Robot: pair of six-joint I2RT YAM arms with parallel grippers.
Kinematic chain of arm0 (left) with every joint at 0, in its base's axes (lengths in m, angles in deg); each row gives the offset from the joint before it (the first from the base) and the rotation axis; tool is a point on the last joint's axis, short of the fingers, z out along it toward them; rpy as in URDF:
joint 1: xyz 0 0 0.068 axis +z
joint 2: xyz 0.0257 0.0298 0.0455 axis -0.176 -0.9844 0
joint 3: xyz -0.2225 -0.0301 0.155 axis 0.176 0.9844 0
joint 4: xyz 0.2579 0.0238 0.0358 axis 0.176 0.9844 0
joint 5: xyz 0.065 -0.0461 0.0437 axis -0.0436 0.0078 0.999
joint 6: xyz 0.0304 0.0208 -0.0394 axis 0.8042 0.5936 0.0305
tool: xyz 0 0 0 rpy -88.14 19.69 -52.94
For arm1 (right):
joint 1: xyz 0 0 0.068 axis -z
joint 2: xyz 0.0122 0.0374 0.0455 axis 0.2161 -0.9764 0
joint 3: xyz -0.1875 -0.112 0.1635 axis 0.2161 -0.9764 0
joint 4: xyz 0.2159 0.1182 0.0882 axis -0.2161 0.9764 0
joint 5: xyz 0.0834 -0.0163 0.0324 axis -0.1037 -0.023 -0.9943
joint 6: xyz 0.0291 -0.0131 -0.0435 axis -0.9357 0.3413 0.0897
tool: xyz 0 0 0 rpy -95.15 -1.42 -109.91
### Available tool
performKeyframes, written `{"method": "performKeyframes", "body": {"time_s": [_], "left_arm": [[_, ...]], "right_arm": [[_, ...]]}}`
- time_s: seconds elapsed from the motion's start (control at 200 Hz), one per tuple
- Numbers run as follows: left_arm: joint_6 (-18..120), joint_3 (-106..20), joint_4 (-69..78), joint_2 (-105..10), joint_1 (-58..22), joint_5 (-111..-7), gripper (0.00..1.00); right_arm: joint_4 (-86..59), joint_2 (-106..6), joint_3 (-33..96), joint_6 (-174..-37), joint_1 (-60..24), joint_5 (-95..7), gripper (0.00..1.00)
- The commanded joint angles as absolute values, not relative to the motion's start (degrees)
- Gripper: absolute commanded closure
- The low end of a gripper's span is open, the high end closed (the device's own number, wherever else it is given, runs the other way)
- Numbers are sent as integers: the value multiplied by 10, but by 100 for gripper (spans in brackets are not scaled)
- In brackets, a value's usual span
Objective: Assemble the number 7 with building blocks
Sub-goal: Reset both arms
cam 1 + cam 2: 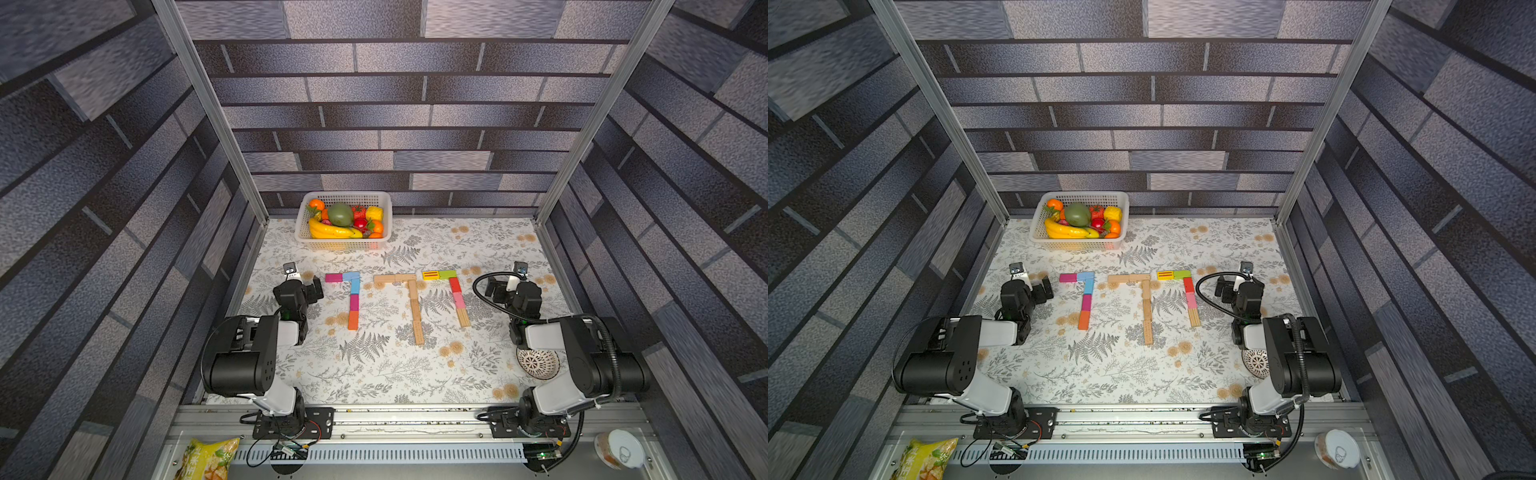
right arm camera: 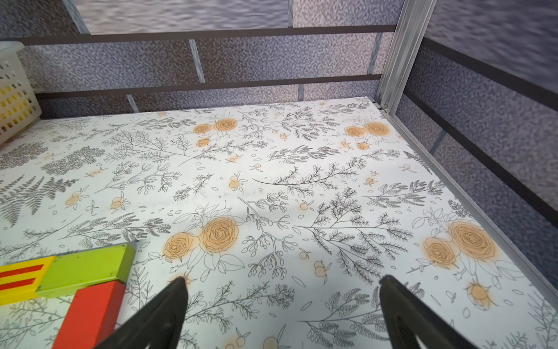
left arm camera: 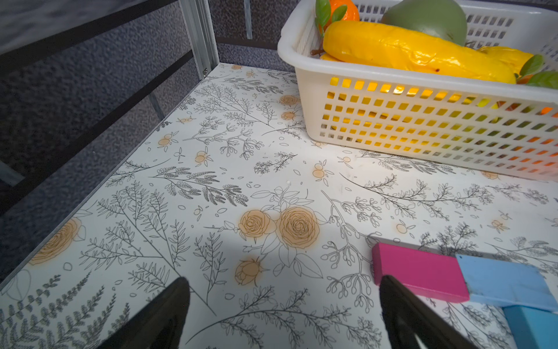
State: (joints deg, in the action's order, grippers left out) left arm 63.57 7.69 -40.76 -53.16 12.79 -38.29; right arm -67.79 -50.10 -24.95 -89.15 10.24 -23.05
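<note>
Looking down in both top views, we count three figures on the table (image 1: 374,374): the left 7 (image 1: 354,302) in magenta, blue and orange, the middle 7 (image 1: 415,311) in plain wood, and the right 7 (image 1: 459,300) in yellow, green, red, pink and tan. Each has its short bar running across the table & its stem running back toward the arm bases, blocks end to end. We see no loose blocks, so we judge the build approx done.

Our left gripper (image 3: 283,279) has its jaws spread wide, nothing btw them, over bare table. The magenta block (image 3: 419,275), outer end of the left 7's bar, lies just beside it toward the table's centre, long axis pointing away from the gripper, i.e. end-on. One finger (image 3: 401,305) overlaps the block's near corner in the wrist view; touching or not, we can't tell.

Our right gripper (image 2: 282,279) is also wide open & empty. The green block (image 2: 87,266), corner of the right 7, sits near it toward the centre, w/ a gap of bare table.

So the left arm is nearer the left 7, the right arm nearer the right 7, and the middle 7 lies btw both. Any nudge would mean moving inward, along the bar's axis; the risk, we think, is shoving the whole bar out of line.
</note>
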Motion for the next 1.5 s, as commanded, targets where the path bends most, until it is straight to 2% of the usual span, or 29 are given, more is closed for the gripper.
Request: {"method": "performKeyframes", "body": {"time_s": [0.0, 0.661, 0.797, 0.887, 0.967, 1.207, 1.493], "left_arm": [[644, 70, -418, -532, 126, -372, 0], [644, 70, -418, -533, 126, -372, 0], [645, 70, -418, -533, 126, -372, 0], [644, 70, -420, -533, 128, -375, 0], [643, 70, -419, -532, 130, -378, 0], [643, 69, -418, -534, 129, -379, 0], [643, 65, -413, -535, 130, -381, 0]], "right_arm": [[-668, -500, -247, -888, 99, -250, 0], [-661, -503, -241, -880, 98, -274, 0], [-717, -504, -270, -850, 99, -360, 0], [-724, -505, -271, -861, 100, -333, 0], [-671, -502, -248, -898, 100, -227, 0], [-670, -503, -245, -879, 99, -275, 0], [-670, -503, -245, -880, 99, -275, 0]]}}
